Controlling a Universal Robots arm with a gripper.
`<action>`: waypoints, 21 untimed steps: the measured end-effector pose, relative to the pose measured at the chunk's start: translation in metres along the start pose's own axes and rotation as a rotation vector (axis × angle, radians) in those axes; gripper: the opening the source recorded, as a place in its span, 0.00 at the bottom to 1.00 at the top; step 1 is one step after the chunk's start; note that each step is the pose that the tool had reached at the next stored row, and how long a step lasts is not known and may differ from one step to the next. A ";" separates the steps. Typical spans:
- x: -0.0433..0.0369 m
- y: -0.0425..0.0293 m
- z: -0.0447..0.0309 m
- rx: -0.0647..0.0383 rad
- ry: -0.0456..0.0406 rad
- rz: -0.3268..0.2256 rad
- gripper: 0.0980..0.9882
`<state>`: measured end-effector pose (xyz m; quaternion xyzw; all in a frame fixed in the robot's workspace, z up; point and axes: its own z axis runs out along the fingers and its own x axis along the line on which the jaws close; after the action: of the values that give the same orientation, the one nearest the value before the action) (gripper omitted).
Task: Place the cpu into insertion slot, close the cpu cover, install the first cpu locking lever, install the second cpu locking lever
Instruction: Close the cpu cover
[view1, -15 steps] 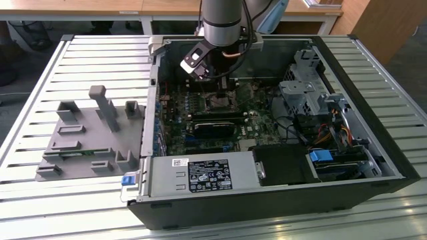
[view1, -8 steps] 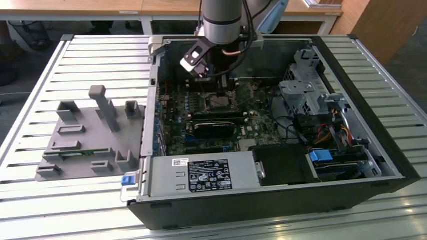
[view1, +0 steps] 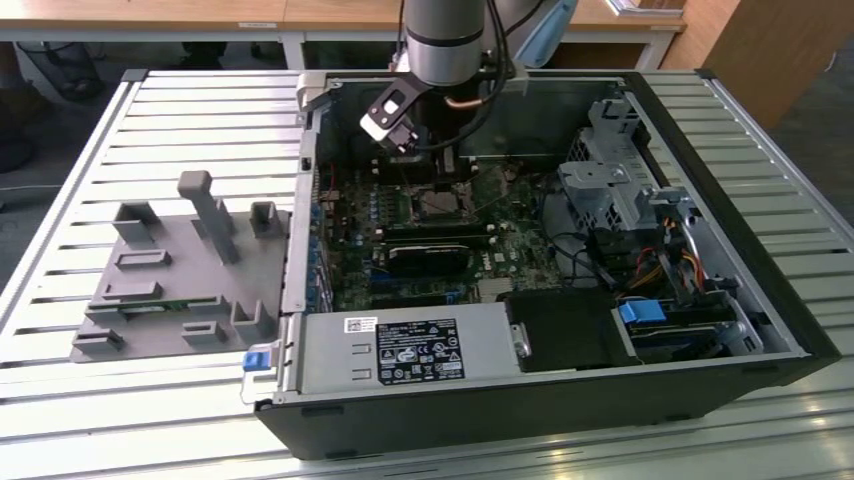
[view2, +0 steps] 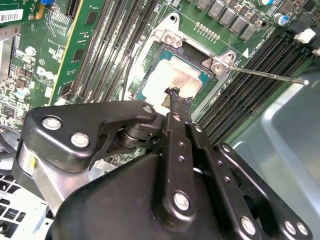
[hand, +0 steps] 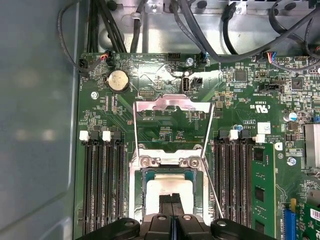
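Black pincer (view2: 177, 97), closed together, over silvery square cpu (hand: 167, 186) seated in dark insertion slot (hand: 142, 195); silver frame cpu cover (hand: 172, 106) open; thin steel lever (view2: 270, 76) unlatched.

Silvery cpu (hand: 160, 187) lies in insertion slot (hand: 135, 196), cpu cover (hand: 172, 106) seemingly flipped open.

The arm (view1: 447, 30) comes down almost vertically from the upper edge of the exterior view. Its silver-grey last segment ends in a dark wrist (view1: 445, 80), which carries a black-and-white block (view1: 391, 118) on the side toward the exterior view's left. Below the wrist the hand (view1: 447, 178) points straight down. In both wrist views the hand (view2: 176, 97) (hand: 170, 201) shows black linkage bars (view2: 210, 165) with silver screws, folded inward. The two fingers (hand: 164, 204) lie side by side, tips pressed together with only a thin seam between them. In the second wrist view the tip padding looks frayed.
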<state>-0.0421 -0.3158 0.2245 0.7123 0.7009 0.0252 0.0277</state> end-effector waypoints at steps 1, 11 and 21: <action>0.0000 0.0000 -0.0004 0.000 -0.0001 0.000 0.02; -0.0001 0.0007 -0.0097 0.000 -0.0001 0.000 0.02; -0.0001 0.0021 -0.0289 0.000 -0.0001 0.000 0.02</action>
<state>-0.0422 -0.3158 0.2534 0.7123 0.7009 0.0250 0.0276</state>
